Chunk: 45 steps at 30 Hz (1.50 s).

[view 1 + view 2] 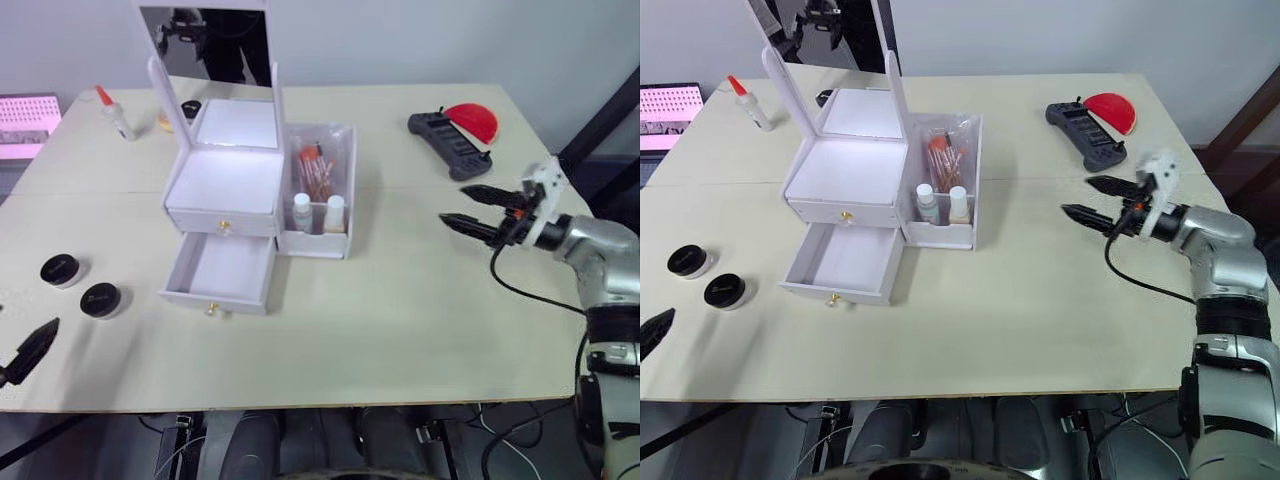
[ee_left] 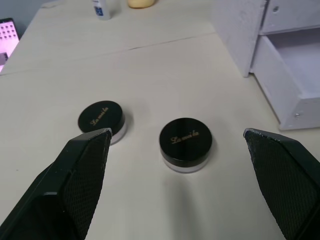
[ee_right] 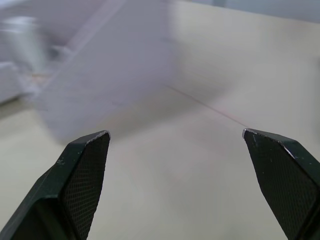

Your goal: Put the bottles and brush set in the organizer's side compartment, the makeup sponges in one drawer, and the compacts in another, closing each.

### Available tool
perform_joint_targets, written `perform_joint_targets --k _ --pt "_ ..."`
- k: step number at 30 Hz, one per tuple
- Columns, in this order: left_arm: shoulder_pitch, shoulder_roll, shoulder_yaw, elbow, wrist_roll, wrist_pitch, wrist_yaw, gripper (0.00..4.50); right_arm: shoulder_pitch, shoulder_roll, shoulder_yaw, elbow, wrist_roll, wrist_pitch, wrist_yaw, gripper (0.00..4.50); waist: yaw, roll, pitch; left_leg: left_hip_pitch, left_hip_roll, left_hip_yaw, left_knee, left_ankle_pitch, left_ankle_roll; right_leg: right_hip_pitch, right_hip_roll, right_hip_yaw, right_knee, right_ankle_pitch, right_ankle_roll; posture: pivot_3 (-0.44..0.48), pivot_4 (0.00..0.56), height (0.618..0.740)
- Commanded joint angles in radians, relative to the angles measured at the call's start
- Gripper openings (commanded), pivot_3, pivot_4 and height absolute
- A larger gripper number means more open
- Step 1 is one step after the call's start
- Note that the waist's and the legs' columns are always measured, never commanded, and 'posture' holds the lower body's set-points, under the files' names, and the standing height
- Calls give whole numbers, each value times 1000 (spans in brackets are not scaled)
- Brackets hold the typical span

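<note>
Right gripper (image 1: pixel 470 208) hangs over bare tabletop (image 1: pixel 400 320) to the right of the organizer (image 1: pixel 255 200), fingers spread wide, nothing between them, tips pointing toward the organizer's side. Forearm comes in from the right edge, roughly level, cable trailing below the wrist.

Left gripper (image 2: pixel 175 137) low at the near left corner of the tabletop, fingers wide apart and empty. Wrist view looks straight onto two compacts: near compact (image 2: pixel 186 142) sits between the finger lines, far compact (image 2: pixel 101 120) just beside the left finger. Both round, black lids with gold script, standing flat on the tabletop, apart from each other and from the gripper.

Organizer white, lid with mirror (image 1: pixel 205 45) raised upright. Lower drawer (image 1: pixel 220 275) pulled out, looks empty; upper drawer (image 1: pixel 222 215) pushed in, gold knob showing. Side compartment (image 1: pixel 320 185) on the organizer's right holds two small bottles (image 1: pixel 318 213) at the front and a brush set (image 1: pixel 315 170) behind, orange-tipped, in a clear sleeve.

Far side: black handheld controller (image 1: pixel 448 143) and a red half-round item (image 1: pixel 472 120) at the right back. White squeeze bottle with red cap (image 1: pixel 115 113) at the left back; something yellow (image 2: pixel 141 3) near it, partly hidden behind the lid. Pink-lit screen (image 1: pixel 25 120) beyond the left edge. Tabletop pale beige; grey wall behind.
</note>
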Motion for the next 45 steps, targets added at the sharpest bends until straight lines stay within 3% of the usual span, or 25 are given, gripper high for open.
perform_joint_targets --k 1,8,18,23,28,35,45 --pt "7 -33 10 -65 -4 31 65 4452 -111 -41 59 -253 94 183 61 4500 -1 1 0 0 0 0 0 0 0 0 0 0 0 0 0 0 150 740" --pt "9 -103 -24 -146 0 101 162 4452 -305 -58 149 -394 133 324 126 4500 9 -2 -1 0 1 0 -2 0 0 -1 0 -1 -3 0 0 0 150 740" --pt "-30 -136 -83 -153 87 103 275 4452 -537 -63 256 -347 113 626 55 4500 4 -2 -1 -4 1 1 -3 0 0 -6 0 -1 -1 0 -1 0 150 740" --pt "-55 -163 -102 -151 125 85 317 4452 -559 21 237 -336 106 538 12 4500 -1 -2 -1 -9 1 2 -3 0 0 -11 0 0 -1 1 -1 0 150 740" --pt "-54 -187 -105 -137 151 52 319 4452 -599 2 306 -328 107 561 97 4500 3 -2 -1 -12 1 1 -2 0 0 -15 1 0 1 1 0 0 150 740" --pt "-31 -268 -115 -129 136 -37 282 4452 -652 31 318 -307 116 607 107 4500 -1 -3 -1 -12 1 1 0 0 0 -15 1 0 2 1 -1 0 150 740" --pt "-101 -306 -209 -51 194 -123 294 4452 -680 89 287 -284 114 659 12 4500 2 -3 -1 -13 1 1 2 0 0 -15 1 0 4 1 -1 0 150 740"
